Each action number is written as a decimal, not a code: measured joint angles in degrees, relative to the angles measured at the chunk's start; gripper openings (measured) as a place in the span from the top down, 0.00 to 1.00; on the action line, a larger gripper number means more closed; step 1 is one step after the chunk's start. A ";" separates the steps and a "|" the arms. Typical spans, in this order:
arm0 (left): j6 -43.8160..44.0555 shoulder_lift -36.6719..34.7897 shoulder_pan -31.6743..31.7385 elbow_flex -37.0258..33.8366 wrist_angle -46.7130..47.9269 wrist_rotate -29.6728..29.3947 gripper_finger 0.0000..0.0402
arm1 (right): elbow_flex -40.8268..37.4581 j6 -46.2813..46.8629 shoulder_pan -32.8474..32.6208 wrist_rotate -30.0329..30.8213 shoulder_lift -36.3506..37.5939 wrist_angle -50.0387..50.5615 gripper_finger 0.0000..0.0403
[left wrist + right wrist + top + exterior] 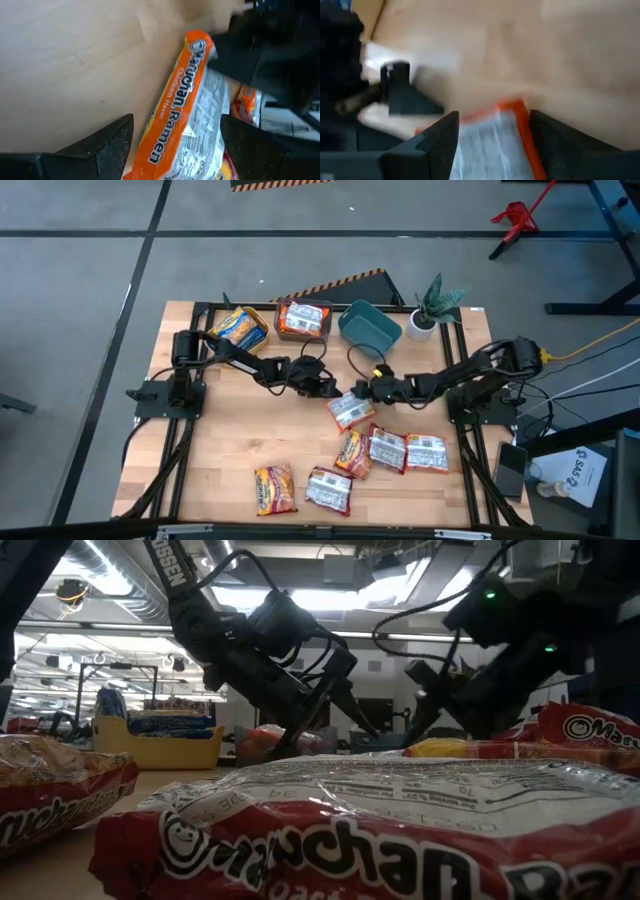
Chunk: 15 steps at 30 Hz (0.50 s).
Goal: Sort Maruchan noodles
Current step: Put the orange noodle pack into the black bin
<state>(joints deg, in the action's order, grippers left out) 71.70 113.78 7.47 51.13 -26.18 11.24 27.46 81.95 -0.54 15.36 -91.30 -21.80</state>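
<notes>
An orange-and-silver Maruchan noodle packet (350, 410) lies on the wooden table (230, 430) at its middle. My left gripper (328, 390) comes at the packet from the left and my right gripper (362, 392) from the right. Both are open and slant down over its far end. In the left wrist view the packet (185, 110) lies between the two fingers. In the right wrist view its orange-edged corner (492, 135) shows between that gripper's fingers. I see no touch. Several more packets (386, 450) lie near the front edge.
A yellow bin (240, 328) and a second bin (303, 320), both holding packets, stand at the far edge beside a teal bin (368, 328) and a small potted plant (430, 310). Two packets (275, 488) lie at the near edge. Bare wood lies at the near left.
</notes>
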 joint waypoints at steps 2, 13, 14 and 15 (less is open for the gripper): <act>-0.50 0.00 -0.03 -0.02 -0.07 0.63 0.28 | 1.62 -4.10 1.78 0.24 -0.34 0.12 0.42; -2.14 0.02 0.02 -0.02 -0.27 3.15 0.28 | 10.05 -23.09 8.34 -13.41 4.63 8.97 0.42; -2.48 0.02 0.02 -0.02 -0.23 3.33 0.28 | 10.60 -23.45 7.08 -14.06 5.55 11.62 0.42; -3.04 0.02 0.02 -0.02 -0.19 3.43 0.28 | 11.11 -23.56 5.61 -14.48 6.49 14.96 0.42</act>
<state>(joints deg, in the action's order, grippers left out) 68.66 113.80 7.49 51.11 -26.37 14.66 38.57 58.39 5.07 0.88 -84.81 -6.84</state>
